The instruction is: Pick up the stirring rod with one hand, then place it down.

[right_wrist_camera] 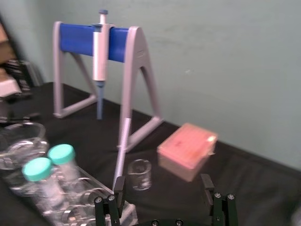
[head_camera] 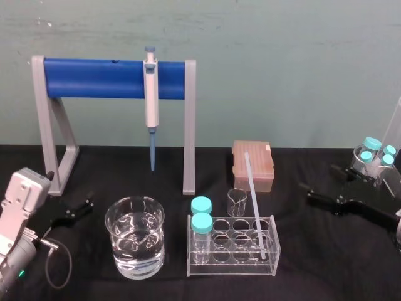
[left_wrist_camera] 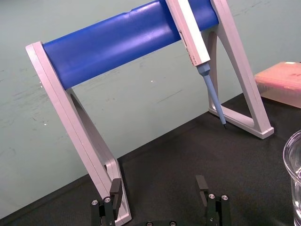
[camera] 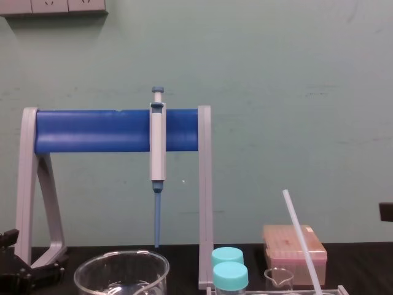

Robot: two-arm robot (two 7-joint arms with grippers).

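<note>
Translucent white, pencil-thin stirring rod (head_camera: 254, 197) sitting tilted in a hole at the right end of the clear acrylic tube rack (head_camera: 232, 268), lower end down inside, upper end leaning back toward the pinkish-brown tip box (head_camera: 253, 164) behind. Can't tell which row of holes, tbh. Nothing gripping it. Black slim-fingered right gripper (right_wrist_camera: 162, 182) out to the right of the rack over the black tabletop (head_camera: 313, 263), fingers spread wide apart with nothing between them, clear of the rod. Black left gripper (left_wrist_camera: 158, 184) way over on the left by the foot of the grey stand with the blue crossbar (head_camera: 100, 78), fingers apart too, holding nothing. Grey-white pipette with a blue tip (head_camera: 151, 94) hanging on that crossbar. Two teal-capped tubes (head_camera: 201, 216) standing at the rack's left end, small glass beaker (head_camera: 237, 199) just behind the rack, bigger glass beaker (head_camera: 135, 244) of clear liquid just left of it.
</note>
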